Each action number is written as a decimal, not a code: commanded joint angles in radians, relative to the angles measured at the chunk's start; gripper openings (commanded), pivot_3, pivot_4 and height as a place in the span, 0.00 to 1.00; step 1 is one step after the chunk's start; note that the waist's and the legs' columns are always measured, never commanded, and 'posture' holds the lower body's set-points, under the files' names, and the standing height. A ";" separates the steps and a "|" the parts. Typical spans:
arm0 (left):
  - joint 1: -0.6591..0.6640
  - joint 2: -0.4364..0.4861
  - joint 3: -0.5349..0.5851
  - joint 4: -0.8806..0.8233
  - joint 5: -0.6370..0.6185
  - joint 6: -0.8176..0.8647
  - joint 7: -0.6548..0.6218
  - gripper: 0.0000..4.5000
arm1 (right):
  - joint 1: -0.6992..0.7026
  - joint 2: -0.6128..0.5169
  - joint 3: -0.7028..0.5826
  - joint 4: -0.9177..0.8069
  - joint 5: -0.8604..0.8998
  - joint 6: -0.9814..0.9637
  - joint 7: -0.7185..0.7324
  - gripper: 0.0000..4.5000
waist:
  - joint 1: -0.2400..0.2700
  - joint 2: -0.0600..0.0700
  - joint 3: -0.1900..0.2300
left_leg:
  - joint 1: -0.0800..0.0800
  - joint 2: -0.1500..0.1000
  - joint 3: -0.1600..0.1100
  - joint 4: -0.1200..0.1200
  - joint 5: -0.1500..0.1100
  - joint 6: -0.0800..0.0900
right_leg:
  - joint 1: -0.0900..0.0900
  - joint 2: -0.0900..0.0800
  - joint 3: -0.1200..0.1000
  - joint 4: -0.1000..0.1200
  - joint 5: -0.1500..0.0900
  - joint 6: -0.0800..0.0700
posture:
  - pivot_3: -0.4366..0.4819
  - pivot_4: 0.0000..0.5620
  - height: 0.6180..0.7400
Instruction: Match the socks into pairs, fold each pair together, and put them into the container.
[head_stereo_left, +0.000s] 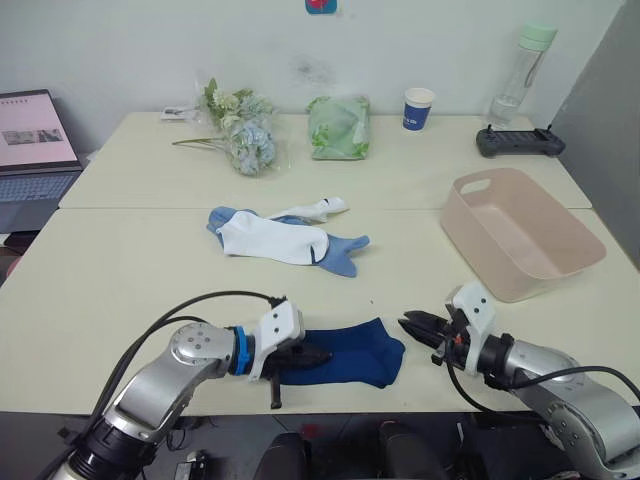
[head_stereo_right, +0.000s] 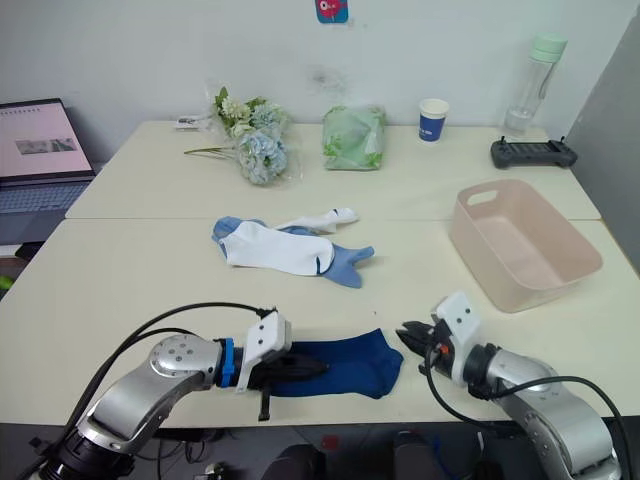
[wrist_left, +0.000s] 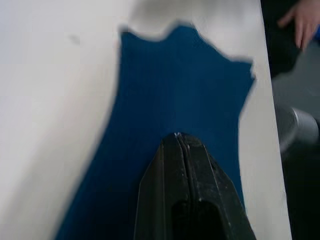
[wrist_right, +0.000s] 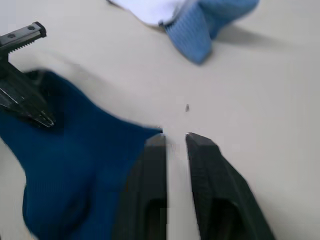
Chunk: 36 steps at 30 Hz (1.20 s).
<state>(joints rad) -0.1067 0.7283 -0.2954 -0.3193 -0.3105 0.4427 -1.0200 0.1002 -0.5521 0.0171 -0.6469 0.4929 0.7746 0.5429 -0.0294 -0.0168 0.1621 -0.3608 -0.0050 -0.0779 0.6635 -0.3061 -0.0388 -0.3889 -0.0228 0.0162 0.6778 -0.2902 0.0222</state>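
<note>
The dark navy ankle socks (head_stereo_left: 345, 365) are seen lying flat at the near edge of the pale bench (head_stereo_left: 140, 270), apparently stacked. The left pincer (head_stereo_left: 312, 356) is pressed closed on top of them. The right pincer (head_stereo_left: 410, 324) is held slightly parted just beside their cuff end. The pale pink oblong plastic tub (head_stereo_left: 520, 235) is set well apart.

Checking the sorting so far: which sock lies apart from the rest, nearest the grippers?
The navy sock, at the table's near edge between the left gripper and right gripper. The white sock and light blue sock lie heaped mid-table.
</note>
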 joint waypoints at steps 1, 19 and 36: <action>0.004 0.002 -0.018 0.060 0.060 -0.066 -0.003 0.00 | 0.023 0.006 0.012 -0.041 -0.019 -0.010 -0.032 0.43 | 0.000 0.000 0.000 | 0.000 0.000 -0.001 0.000 0.000 0.000 | 0.000 0.000 -0.001 0.001 0.000 0.000 | 0.48 0.27 1.00; 0.020 -0.055 0.026 0.071 0.023 -0.060 0.019 0.00 | 0.049 -0.035 0.247 -0.008 -0.223 -0.138 -0.031 0.14 | 0.001 0.002 -0.004 | 0.003 0.000 0.000 0.000 0.000 0.000 | 0.002 0.000 0.000 0.000 0.000 0.000 | 0.48 0.27 1.00; -0.188 -0.163 -0.039 0.152 0.048 -0.031 -0.003 0.00 | 0.008 -0.090 -0.079 -0.065 0.021 -0.027 0.065 0.00 | 0.003 0.001 -0.002 | 0.000 -0.001 0.000 0.000 0.000 0.000 | 0.001 0.002 0.000 -0.001 0.000 0.000 | 0.48 0.27 1.00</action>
<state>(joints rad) -0.2750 0.5790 -0.3123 -0.1879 -0.2829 0.4281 -1.0151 0.1306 -0.6335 -0.0215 -0.6425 0.4523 0.7153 0.5929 -0.0267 -0.0159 0.1598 -0.3609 -0.0064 -0.0778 0.6638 -0.3061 -0.0388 -0.3878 -0.0207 0.0160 0.6770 -0.2904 0.0223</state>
